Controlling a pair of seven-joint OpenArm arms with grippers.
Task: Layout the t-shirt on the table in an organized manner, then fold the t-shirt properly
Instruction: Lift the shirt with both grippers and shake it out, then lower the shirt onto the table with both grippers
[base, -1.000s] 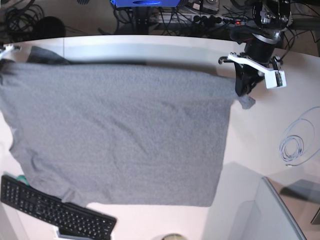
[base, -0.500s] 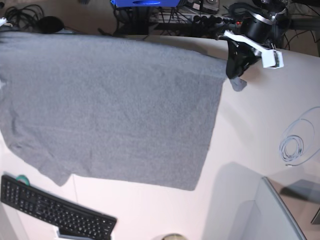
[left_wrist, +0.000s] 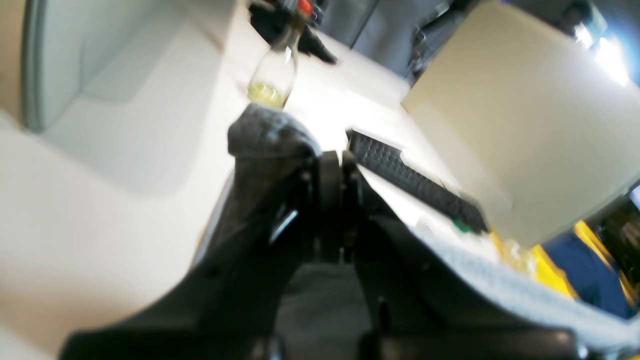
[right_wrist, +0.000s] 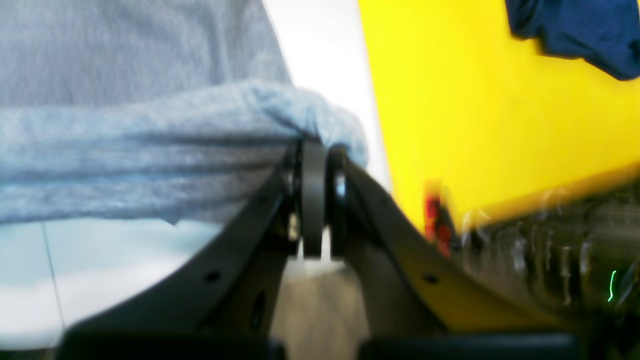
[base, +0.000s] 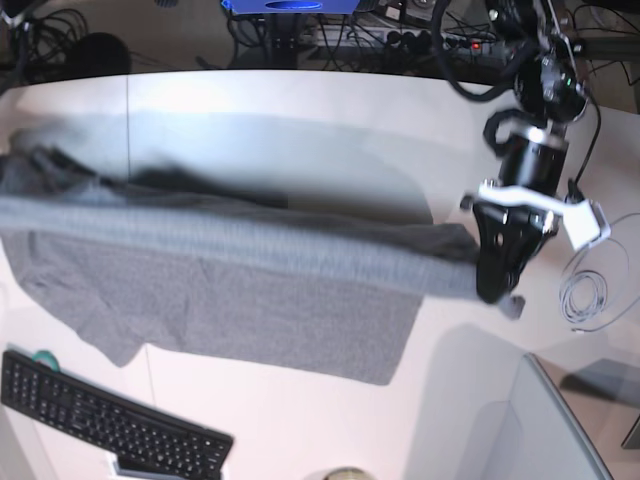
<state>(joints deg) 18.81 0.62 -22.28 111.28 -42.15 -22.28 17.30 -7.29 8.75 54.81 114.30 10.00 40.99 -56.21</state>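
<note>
Both claws are clenched on the shirt (base: 250, 290): left claw (base: 497, 290) pinches one corner, right claw (right_wrist: 315, 150) the other. The shirt hangs stretched between them, its lower part draped on the surface (base: 300, 110). Soft, light knit; I'd grip corners. The base and left wrist views show the keyboard (base: 110, 425) beside the hem.

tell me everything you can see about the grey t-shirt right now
The t-shirt is a plain heather-grey soft knit. It is pulled into a long band across the table, its lower part spread flat on the white top, near the black keyboard. The left gripper pinches one end, a small bunch of cloth poking past its closed tips in the left wrist view. The right gripper pinches the other end, out of the base view. Neckline and tag do not show.
</note>
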